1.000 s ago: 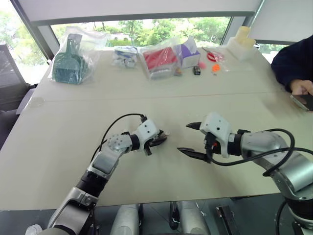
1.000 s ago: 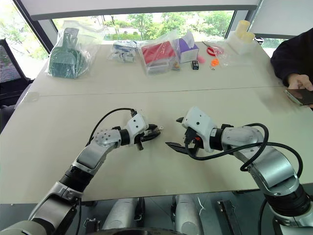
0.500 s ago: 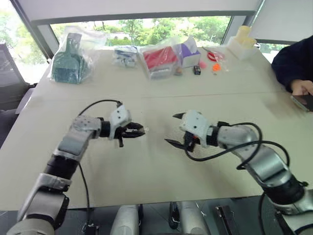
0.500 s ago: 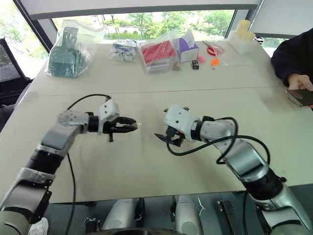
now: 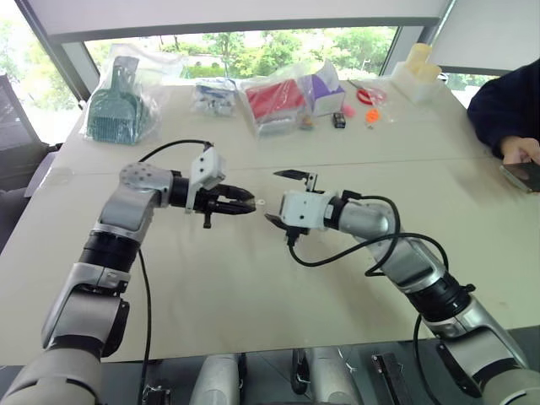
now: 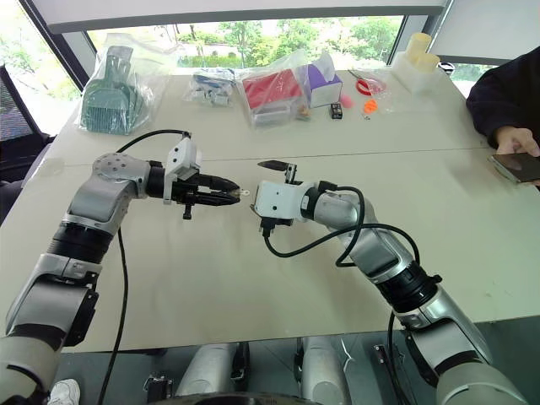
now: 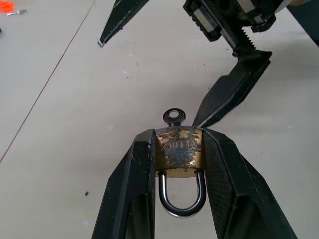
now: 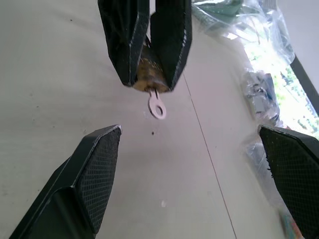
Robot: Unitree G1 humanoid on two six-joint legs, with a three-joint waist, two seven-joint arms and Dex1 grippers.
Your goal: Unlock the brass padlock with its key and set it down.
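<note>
The brass padlock [image 7: 178, 149] sits clamped between the fingers of my left gripper [image 5: 245, 207], held above the table with its shackle [image 7: 182, 196] pointing back toward the wrist. The key [image 7: 173, 117] sticks out of the lock's base, its round bow [image 8: 157, 107] toward my right gripper [image 5: 281, 198]. That gripper is wide open and faces the key from a short distance, one finger above and one below, touching nothing.
Bagged goods line the table's far edge: a green dustpan bag [image 5: 122, 101], a red item in plastic [image 5: 274, 101] and a purple box [image 5: 325, 89]. A person's dark sleeve [image 5: 506, 105] and a phone [image 5: 523, 173] are at the right edge.
My left gripper has lifted the padlock up and to the left. The open right gripper has swung left and forward, closing in on the key end.
</note>
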